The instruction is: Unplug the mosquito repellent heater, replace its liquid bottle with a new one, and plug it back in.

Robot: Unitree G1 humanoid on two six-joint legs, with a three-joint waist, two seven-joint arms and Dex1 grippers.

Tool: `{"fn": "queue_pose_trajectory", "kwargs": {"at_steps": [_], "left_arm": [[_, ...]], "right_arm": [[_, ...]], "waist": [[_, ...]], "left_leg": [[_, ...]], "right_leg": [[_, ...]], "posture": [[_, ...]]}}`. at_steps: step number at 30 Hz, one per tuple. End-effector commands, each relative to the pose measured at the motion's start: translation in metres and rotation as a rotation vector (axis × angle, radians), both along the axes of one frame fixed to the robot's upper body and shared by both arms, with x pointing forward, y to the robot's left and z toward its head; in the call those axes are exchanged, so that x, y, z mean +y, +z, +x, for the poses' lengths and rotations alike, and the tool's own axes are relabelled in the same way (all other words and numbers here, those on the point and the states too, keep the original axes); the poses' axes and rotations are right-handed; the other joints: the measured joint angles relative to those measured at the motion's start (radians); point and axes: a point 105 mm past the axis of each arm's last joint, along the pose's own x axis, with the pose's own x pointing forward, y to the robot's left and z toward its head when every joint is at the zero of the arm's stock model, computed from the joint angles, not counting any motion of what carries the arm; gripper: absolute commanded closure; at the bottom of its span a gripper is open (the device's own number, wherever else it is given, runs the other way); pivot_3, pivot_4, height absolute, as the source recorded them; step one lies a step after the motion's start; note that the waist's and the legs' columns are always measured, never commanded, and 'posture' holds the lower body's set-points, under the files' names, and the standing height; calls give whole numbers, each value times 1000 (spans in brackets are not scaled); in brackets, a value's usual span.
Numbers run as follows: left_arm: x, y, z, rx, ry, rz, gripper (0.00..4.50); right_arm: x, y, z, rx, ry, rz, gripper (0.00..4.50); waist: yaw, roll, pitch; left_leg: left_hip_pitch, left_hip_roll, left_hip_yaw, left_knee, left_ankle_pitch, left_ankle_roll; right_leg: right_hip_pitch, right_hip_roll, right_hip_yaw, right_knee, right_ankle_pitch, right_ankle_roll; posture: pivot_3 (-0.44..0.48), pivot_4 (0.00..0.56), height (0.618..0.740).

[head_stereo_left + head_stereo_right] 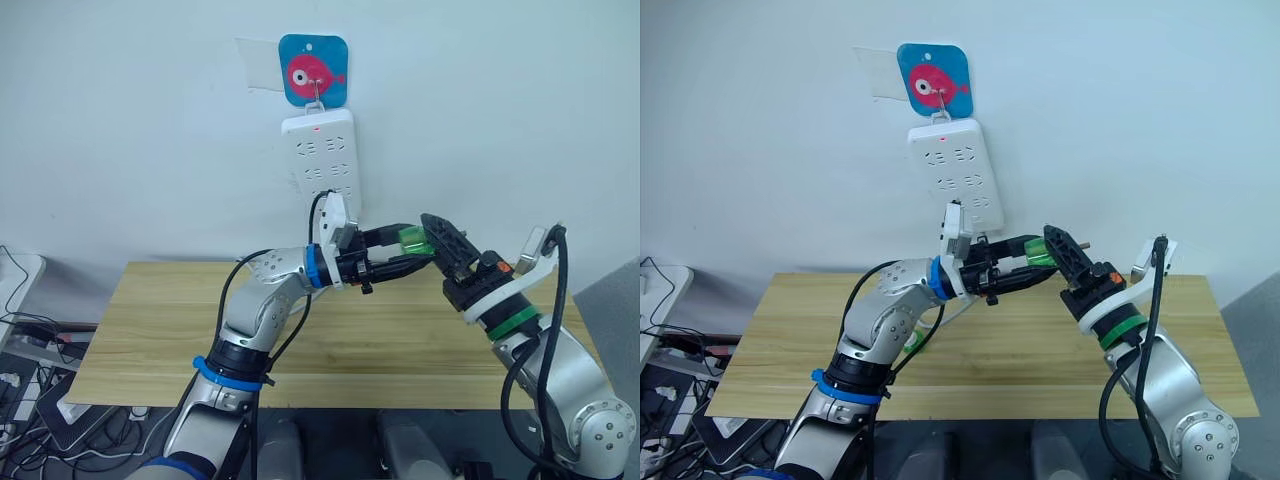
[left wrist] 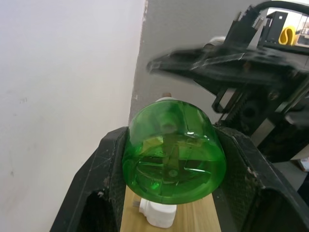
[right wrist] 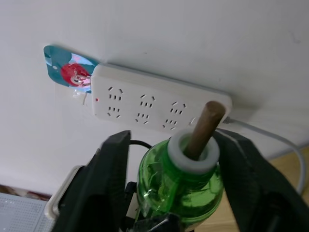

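We see the left gripper [image 2: 171, 193] clamped on the green bottle [image 2: 174, 154]; the right gripper [image 3: 176, 179] straddles its neck, contact unclear.

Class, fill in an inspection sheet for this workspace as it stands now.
Surface: wooden table.
Job's things: green bottle with a brown wick, held in mid-air; small white piece on the table, possibly the heater.
Clutter: nothing seen.
Grippers: left gripper shut on the green bottle; right gripper open around it.
Cables: white cord from the power strip; floor cables.
Surroundings: white wall, fish hook.
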Motion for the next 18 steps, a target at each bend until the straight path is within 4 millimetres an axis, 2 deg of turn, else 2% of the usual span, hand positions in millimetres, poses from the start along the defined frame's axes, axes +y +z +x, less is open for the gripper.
{"fn": "queue_pose_trajectory", "kwargs": {"at_steps": [1,3,7,9,14,18], "left_arm": [[-3,8,-7,-46,-18,-22,2257],[-3,8,-7,-47,-18,-21,2257],[-3,7,-6,-50,-18,-15,2257],[-4,4,-7,-55,-25,4,1510],[0,-3,-1,-87,-24,82,6],[6,-4,8,-115,-9,142,0]], "right_arm": [[4,9,-5,-46,20,11,3046],[3,8,-4,-44,19,4,3646],[3,7,-4,-42,17,0,3646],[3,7,-3,-44,16,0,3646],[-7,1,0,-34,-28,-26,3646],[-27,-14,8,-13,-117,-129,3646]], "waist": [[0,0,0],[0,0,0],[0,0,0],[0,0,0],[1,0,0],[2,0,0]], "left_leg": [[0,0,0,0,0,0],[0,0,0,0,0,0],[0,0,0,0,0,0],[0,0,0,0,0,0],[0,0,0,0,0,0],[0,0,0,0,0,0]], "right_leg": [[0,0,0,0,0,0],[0,0,0,0,0,0],[0,0,0,0,0,0],[0,0,0,0,0,0],[0,0,0,0,0,0],[0,0,0,-1,0,0]], "posture": [[-88,193,740],[-90,197,740],[-92,199,740],[-91,199,740],[-83,200,740],[-73,199,740]]}}
